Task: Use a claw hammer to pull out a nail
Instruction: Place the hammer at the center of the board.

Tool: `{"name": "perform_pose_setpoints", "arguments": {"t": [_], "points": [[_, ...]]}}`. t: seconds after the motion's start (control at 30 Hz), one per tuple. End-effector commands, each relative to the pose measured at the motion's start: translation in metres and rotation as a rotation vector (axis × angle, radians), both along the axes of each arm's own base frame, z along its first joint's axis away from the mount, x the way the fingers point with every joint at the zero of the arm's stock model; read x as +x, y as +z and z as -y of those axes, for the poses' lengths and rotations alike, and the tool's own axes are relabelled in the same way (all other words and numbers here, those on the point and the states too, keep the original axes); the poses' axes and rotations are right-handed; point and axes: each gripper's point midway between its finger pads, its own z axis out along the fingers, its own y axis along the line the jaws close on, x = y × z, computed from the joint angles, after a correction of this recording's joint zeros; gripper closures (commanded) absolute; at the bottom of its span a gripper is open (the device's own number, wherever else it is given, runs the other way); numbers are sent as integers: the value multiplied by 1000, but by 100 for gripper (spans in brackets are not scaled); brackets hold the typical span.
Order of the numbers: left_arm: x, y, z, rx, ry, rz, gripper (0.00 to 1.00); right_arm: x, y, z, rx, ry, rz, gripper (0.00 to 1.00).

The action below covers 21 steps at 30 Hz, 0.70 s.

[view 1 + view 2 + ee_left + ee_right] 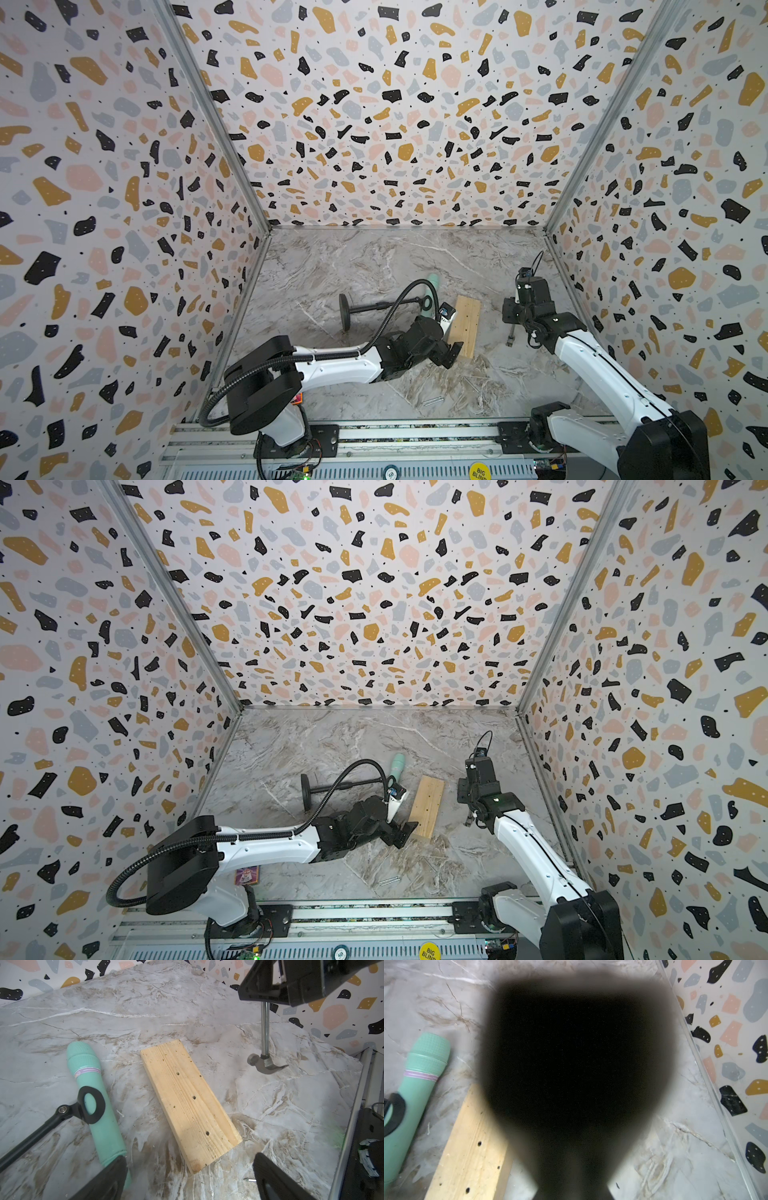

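The right gripper (265,996) grips the claw hammer (265,1061) (head hanging down) near the tabletop (374,266) right edge. The left gripper (452,353), jaws apart, hovers seemingly over the wooden block (189,1103).

Right wrist view largely blotted out
A black, blurred mass (577,1064) filled the middle of the right wrist view and covered part of the wooden block (467,1147). In the left wrist view the claw hammer (267,1064) had its handle hidden inside the right gripper (265,995), and the black rod (31,1136) ran off the edge. Thin silvery slivers (432,401) were too small to name in a top view
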Motion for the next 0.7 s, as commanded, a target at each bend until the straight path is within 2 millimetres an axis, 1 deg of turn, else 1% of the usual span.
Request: {"name": "perform_pose_setpoints", "arguments": {"t": [0.0,0.17,0.27,0.57,0.67], "points": [[8,22,5,-61,29,43,3,-14,-7,10,-4,-61,-50,100],[9,23,5,-64,32,50,3,-17,-15,10,8,-79,-81,100],[9,24,3,-70,41,57,3,-17,-26,9,0,-79,-122,100],[12,23,-6,-77,75,75,3,-9,-50,12,-45,-97,-192,100],[13,23,-6,-80,77,78,3,-2,-58,7,-40,-81,-201,100]]}}
